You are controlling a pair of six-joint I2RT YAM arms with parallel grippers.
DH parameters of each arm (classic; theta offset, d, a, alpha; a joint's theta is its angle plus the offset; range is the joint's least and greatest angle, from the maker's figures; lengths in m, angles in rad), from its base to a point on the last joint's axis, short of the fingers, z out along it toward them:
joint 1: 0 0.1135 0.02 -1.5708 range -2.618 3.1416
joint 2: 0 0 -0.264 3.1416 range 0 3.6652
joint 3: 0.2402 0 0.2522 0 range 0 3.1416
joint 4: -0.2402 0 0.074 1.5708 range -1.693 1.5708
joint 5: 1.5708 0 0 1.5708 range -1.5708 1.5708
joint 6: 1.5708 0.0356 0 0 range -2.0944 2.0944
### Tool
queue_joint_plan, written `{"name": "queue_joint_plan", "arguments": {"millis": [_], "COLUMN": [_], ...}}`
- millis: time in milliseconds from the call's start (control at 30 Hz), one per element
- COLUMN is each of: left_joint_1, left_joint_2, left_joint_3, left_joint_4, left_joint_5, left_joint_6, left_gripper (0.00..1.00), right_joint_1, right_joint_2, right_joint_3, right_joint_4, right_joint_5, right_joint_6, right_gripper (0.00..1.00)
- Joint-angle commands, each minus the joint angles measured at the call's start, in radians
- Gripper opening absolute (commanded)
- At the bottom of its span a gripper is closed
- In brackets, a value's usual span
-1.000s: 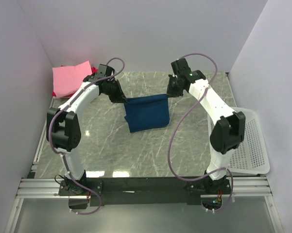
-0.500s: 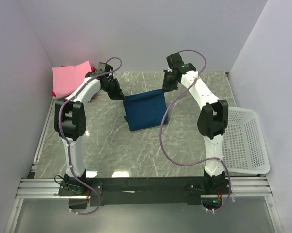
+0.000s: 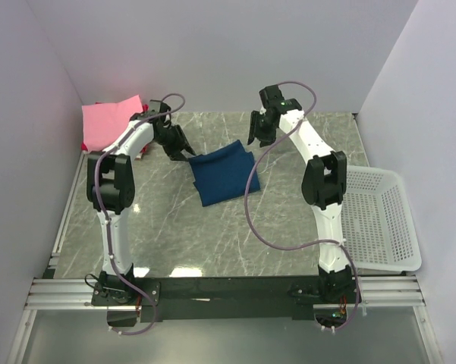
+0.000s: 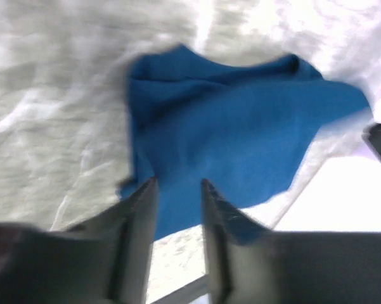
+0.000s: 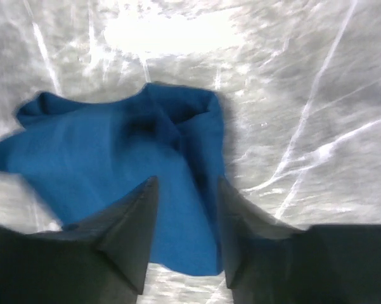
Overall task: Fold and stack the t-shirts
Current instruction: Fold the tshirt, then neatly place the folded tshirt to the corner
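Heavy motion blur in both wrist views: cloth edges and fingers smeared, seams unreadable. Lower part of each wrist view swallowed by dark finger bases. From above, no picking out sleeves or collar on the dark blue shirt, only a folded, roughly square bundle with its far right corner peaked up. At the far left corner of the table, a folded pink shirt, and under it just a sliver of a magenta-red one; rest of that pile hidden. At the right edge, toward the near right corner, a white mesh basket, partly covered by the right arm.

At the bundle's far left corner, the left hand. In the left wrist view, that hand with fingers parted by a narrow gap, the dark blue shirt showing through the gap and spreading out beyond. Touching the cloth or just above it: impossible to judge through the blur.

Just beyond the far right corner, toward the far edge, the right hand, seemingly apart from the cloth when seen from above. In the right wrist view, that hand likewise spread, nothing pinched between the fingers, the dark blue shirt crumpled below and ahead.

Bundle itself with its near part on the table and its far edge still falling, mid-width, nearer the far edge than the near one, between the two hands.
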Motion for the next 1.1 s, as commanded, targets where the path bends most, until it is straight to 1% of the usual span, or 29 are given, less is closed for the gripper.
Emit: {"name": "queue_joint_plan", "arguments": {"millis": [0,33,133,200,333,467,633,800,900,1067], "left_joint_1": [0.034,0.035,0.038,0.038,0.038,0.038,0.037,0.037,0.032,0.022], "left_joint_2": [-0.012,-0.032,-0.061,-0.088,-0.159,-0.219,-0.294,-0.334,-0.343,-0.331], "left_joint_3": [0.035,0.018,-0.016,-0.048,-0.183,-0.289,-0.442,-0.569,-0.605,-0.642], "left_joint_4": [-0.028,-0.02,-0.008,0.012,0.101,0.161,0.253,0.374,0.409,0.486], "left_joint_5": [-0.062,-0.071,-0.077,-0.051,-0.01,0.03,0.081,0.147,0.171,0.225], "left_joint_6": [-0.001,0.001,0.019,0.031,0.048,0.062,0.051,0.027,0.021,0.019], "left_gripper": [0.47,0.55,0.61,0.62,0.62,0.62,0.62,0.63,0.63,0.64], "right_joint_1": [-0.029,-0.029,-0.027,-0.027,-0.009,0.037,0.106,0.131,0.129,0.122], "right_joint_2": [0.001,-0.005,-0.046,-0.097,-0.192,-0.288,-0.35,-0.345,-0.318,-0.272], "right_joint_3": [0.072,0.068,0.016,-0.047,-0.167,-0.28,-0.373,-0.465,-0.5,-0.557], "right_joint_4": [-0.013,-0.004,0.031,0.053,0.119,0.159,0.211,0.248,0.246,0.204], "right_joint_5": [0.011,0.006,-0.004,-0.004,-0.017,-0.035,-0.063,-0.133,-0.164,-0.098], "right_joint_6": [-0.028,-0.029,-0.035,-0.035,-0.037,-0.041,-0.041,-0.017,-0.017,0.008], "right_gripper": [0.58,0.6,0.62,0.62,0.61,0.57,0.52,0.46,0.43,0.41]}}
